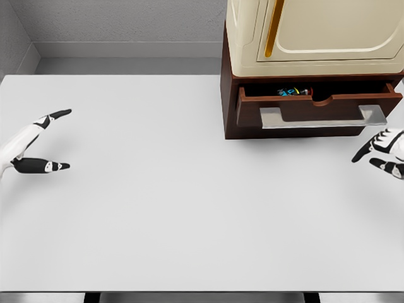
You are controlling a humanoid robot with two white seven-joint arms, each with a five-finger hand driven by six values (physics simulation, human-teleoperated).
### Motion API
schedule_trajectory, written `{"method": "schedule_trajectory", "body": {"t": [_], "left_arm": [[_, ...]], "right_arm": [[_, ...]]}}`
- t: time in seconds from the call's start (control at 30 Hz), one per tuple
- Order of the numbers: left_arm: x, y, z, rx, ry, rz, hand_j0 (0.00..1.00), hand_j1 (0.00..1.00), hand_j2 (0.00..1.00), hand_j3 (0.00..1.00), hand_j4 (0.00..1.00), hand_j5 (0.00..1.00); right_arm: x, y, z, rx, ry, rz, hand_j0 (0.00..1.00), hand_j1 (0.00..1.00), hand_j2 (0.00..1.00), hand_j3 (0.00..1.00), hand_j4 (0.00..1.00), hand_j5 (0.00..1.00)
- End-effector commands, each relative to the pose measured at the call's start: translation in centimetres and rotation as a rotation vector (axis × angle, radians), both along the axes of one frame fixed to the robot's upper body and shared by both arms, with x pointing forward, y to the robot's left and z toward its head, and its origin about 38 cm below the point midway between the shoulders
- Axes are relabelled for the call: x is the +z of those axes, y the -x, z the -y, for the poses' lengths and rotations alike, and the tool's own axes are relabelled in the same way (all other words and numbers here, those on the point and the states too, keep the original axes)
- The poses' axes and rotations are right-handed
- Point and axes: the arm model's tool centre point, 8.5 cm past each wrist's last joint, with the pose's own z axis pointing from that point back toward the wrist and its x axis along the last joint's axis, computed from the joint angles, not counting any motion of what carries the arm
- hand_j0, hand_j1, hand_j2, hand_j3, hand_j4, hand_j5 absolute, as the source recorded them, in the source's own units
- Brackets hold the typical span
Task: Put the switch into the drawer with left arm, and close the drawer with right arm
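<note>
The brown drawer of the cabinet at the back right stands pulled out a little, with a grey handle across its front. Inside it a small dark object with blue and red parts, the switch, shows through the gap. My left hand hovers at the far left edge of the table, fingers spread and holding nothing. My right hand is at the right edge, just below and right of the drawer handle, fingers relaxed and apart from it.
A cream cabinet with a gold-trimmed door sits on the brown drawer base. The white table stretches wide between my hands. A grey wall runs behind.
</note>
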Motion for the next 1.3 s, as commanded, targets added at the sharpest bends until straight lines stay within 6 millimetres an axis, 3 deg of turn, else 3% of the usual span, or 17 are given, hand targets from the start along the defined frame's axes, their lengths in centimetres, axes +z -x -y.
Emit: {"method": "schedule_trajectory", "body": {"t": [0.0,0.63,0.8,1.27], "left_arm": [[0.1,0.0,0.0,0.002,0.007,0.001,1.0,1.0,1.0,1.0,1.0,1.0],[0.0,0.0,-0.1,0.002,0.007,-0.001,1.0,1.0,1.0,1.0,1.0,1.0],[0.0,0.0,0.0,0.002,0.008,-0.001,1.0,1.0,1.0,1.0,1.0,1.0],[0.0,0.0,0.0,0.002,0.008,-0.001,1.0,1.0,1.0,1.0,1.0,1.0]], "right_arm": [[-0.7,0.2,-0.1,-0.006,-0.012,0.0,0.52,0.52,0.52,0.52,0.52,0.52],[-0.6,-0.6,-1.4,-0.018,-0.101,0.099,0.53,0.53,0.53,0.53,0.53,0.53],[-1.7,-0.8,-2.6,0.007,-0.11,0.089,0.53,0.53,0.53,0.53,0.53,0.53],[-2.1,-0.8,-2.7,0.008,-0.111,0.088,0.53,0.53,0.53,0.53,0.53,0.53]]}}
